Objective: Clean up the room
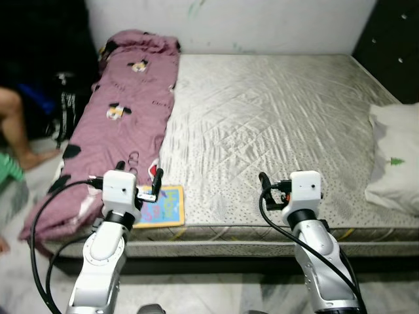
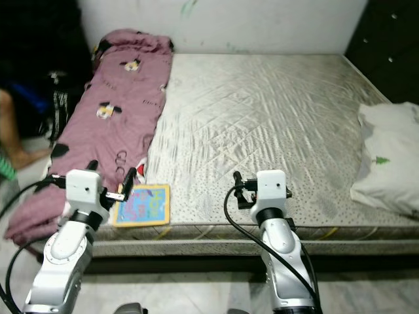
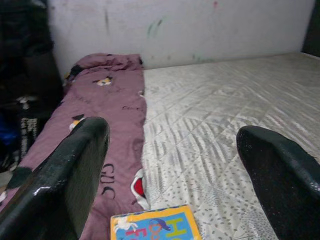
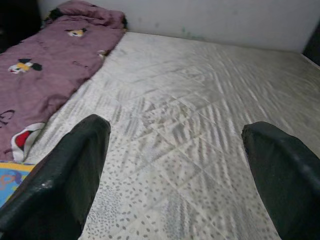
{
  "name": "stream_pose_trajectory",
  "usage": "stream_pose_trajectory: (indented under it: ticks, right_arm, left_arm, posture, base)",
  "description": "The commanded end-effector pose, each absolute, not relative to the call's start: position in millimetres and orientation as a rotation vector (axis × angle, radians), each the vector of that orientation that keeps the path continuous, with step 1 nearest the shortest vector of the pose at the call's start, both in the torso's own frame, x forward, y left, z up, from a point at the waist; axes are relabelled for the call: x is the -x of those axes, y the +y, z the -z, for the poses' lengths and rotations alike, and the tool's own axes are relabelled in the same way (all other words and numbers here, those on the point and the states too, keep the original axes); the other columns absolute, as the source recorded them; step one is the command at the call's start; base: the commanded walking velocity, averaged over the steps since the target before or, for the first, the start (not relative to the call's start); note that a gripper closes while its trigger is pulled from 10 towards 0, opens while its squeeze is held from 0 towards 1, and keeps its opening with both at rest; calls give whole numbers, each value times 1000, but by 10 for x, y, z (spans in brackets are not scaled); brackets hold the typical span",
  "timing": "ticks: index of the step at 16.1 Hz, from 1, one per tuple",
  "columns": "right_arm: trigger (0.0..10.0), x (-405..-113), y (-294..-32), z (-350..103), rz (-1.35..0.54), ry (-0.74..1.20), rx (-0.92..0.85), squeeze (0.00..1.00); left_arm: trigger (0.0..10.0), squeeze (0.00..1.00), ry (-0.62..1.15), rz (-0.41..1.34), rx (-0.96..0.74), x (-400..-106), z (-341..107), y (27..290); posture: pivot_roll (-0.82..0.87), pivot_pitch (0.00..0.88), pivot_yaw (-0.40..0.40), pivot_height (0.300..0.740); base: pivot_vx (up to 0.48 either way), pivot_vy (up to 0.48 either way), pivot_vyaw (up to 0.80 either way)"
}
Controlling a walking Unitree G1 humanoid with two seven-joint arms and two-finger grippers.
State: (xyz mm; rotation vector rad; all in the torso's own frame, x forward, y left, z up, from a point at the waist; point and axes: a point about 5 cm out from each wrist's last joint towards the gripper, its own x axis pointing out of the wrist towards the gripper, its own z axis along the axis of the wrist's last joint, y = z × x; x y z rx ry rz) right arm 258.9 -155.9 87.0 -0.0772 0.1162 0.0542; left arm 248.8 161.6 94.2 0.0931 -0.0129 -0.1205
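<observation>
On the mattress [image 1: 275,124] edge, a picture book [image 1: 160,207] just beyond the wide-open, empty left pincer [image 1: 139,180]; right pincer [image 4: 170,165] likewise.

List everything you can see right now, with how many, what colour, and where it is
mattress: one, silver-grey quilted, ahead of the robot against the wall
blanket: one, mauve with cartoon prints, along the mattress's left side
book: one, yellow-edged with a blue cover, flat at the mattress's near edge beside the blanket
pillow: one, white, at the mattress's right edge
bag: one, black, on the floor left of the bed
person's leg: one, far left by the floor
left gripper: black fingers open, by the book
right gripper: black fingers open, over the mattress's near edge
</observation>
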Motion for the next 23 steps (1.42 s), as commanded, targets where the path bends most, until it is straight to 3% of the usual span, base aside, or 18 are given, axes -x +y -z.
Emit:
stream_pose_trajectory:
  ticks: [1,17,23]
  right_arm:
    - [10000,-2617,-1563,-897,-60,104,82,0]
    - [10000,-2626,-1567,-892,-62,104,86,0]
    - [10000,-2637,-1556,-894,-69,100,90,0]
  left_arm:
    - [10000,0,-17,124,-101,-2500,-954,1614]
    - [10000,0,-17,126,-100,-2505,-948,1605]
    - [10000,0,-39,142,-75,-2504,-968,1584]
  posture:
    - [-3,0,8,740]
    - [-3,0,5,740]
    - [-2,0,2,740]
  base:
    - [0,-266,0]
    - [0,-297,0]
    - [0,0,0]
